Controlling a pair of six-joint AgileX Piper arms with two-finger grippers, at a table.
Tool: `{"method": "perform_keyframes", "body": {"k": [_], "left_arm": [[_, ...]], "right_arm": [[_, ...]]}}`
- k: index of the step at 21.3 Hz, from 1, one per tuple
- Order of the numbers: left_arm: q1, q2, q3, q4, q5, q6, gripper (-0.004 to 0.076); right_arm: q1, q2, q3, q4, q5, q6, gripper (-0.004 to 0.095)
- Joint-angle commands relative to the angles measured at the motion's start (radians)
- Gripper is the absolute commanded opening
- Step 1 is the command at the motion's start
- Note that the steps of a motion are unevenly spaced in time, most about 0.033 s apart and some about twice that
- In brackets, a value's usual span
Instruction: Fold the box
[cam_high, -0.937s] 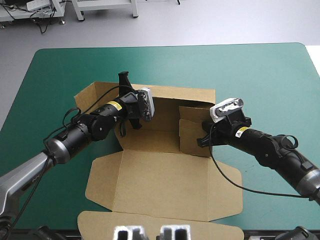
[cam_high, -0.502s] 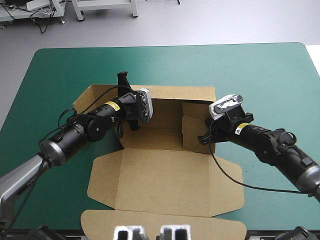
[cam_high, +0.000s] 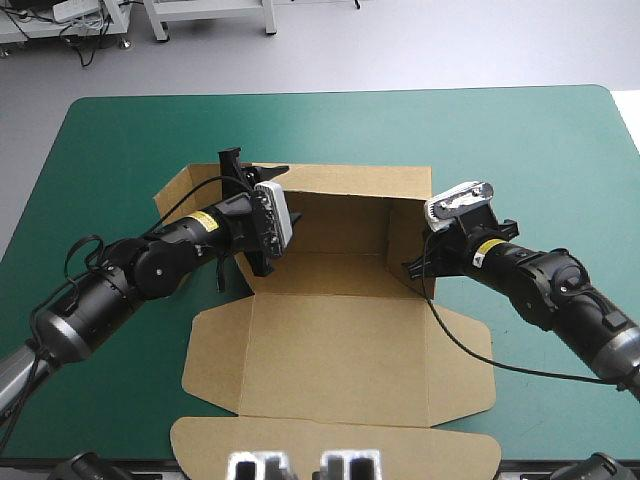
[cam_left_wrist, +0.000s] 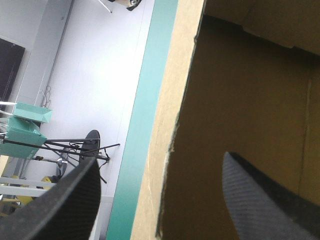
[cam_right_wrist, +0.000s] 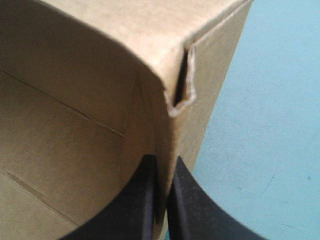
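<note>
Two arms work the box (cam_high: 340, 350), centre frame on the teal-green table (cam_high: 520, 130), lid flat at lower frame. Left wrist view: left end effector (cam_left_wrist: 160, 165) spread wide, straddling a raised wall's edge. Right wrist view: right end effector (cam_right_wrist: 161, 167) pinching the doubled side wall. Best pressed squarely down so it tucks.

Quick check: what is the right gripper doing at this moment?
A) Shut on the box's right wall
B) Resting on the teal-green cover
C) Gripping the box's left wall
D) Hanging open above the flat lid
A: in the right wrist view, the right gripper has its black fingers all but meeting, with the wall of the box between them.
</note>
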Motion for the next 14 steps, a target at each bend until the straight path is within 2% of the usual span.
{"method": "perform_keyframes", "body": {"k": [1,4,5,6,7,10,12,14], "left_arm": [[-0.006,-0.07,-0.034,-0.065,-0.047,-0.01,0.0502],[-0.006,-0.11,-0.034,-0.116,-0.044,-0.01,0.0445],[-0.006,-0.139,-0.034,-0.174,-0.04,-0.01,0.0305],[-0.006,-0.15,-0.034,-0.201,-0.036,-0.01,0.0198],[-0.006,-0.173,-0.034,-0.255,-0.034,-0.01,-0.001],[-0.004,-0.193,-0.037,-0.303,-0.009,-0.057,0.0007],[0.007,-0.191,-0.062,-0.293,0.089,-0.163,0.0007],[0.09,-0.169,-0.129,-0.243,0.276,-0.314,0.0007]], "right_arm": [[-0.013,-0.017,-0.033,-0.05,-0.051,0.02,-0.0019],[-0.028,-0.017,-0.033,-0.073,-0.044,0.044,-0.0019],[-0.034,-0.017,-0.033,-0.071,-0.037,0.042,-0.0019],[-0.036,-0.017,-0.033,-0.071,-0.037,0.042,-0.0019],[-0.036,-0.017,-0.033,-0.069,-0.037,0.042,-0.0019],[-0.036,-0.017,-0.033,-0.071,-0.033,0.042,-0.0019],[-0.036,-0.017,-0.035,-0.072,-0.009,0.012,-0.0019],[-0.036,-0.017,-0.054,-0.071,0.05,-0.058,-0.002]]}}
